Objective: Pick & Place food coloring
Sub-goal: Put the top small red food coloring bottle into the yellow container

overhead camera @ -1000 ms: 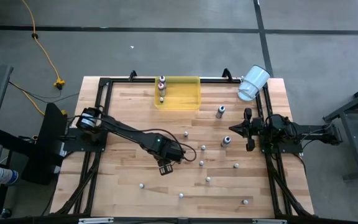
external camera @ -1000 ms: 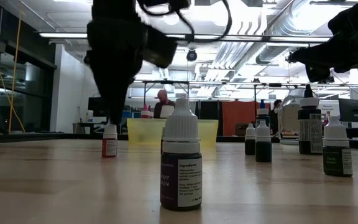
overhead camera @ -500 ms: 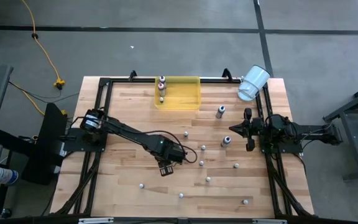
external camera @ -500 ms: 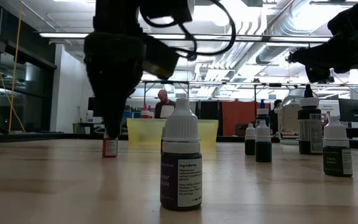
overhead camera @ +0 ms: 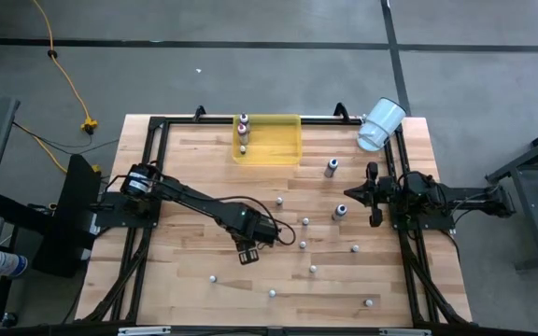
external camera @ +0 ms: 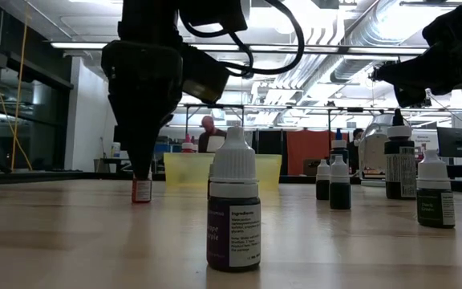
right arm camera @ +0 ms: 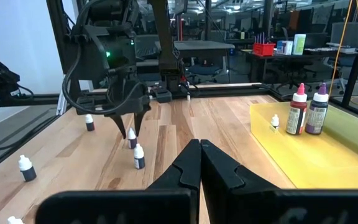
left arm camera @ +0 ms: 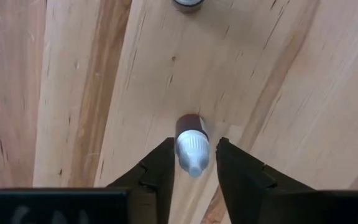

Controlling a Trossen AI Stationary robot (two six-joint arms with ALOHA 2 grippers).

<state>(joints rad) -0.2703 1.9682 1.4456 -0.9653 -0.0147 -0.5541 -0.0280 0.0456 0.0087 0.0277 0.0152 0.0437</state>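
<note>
Evidently the left gripper (left arm camera: 191, 163) straddled a red-bodied food coloring bottle (left arm camera: 190, 144) mid-table, fingers part-open beside its cap, grip uncertain; next called for closing and lifting.

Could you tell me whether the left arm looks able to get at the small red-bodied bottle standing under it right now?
Probably yes. The left claw points straight down over the red-bodied bottle, one finger on each side of its pale cap, with only bare table around it. Whether the fingers already touch the cap is unclear.
</note>
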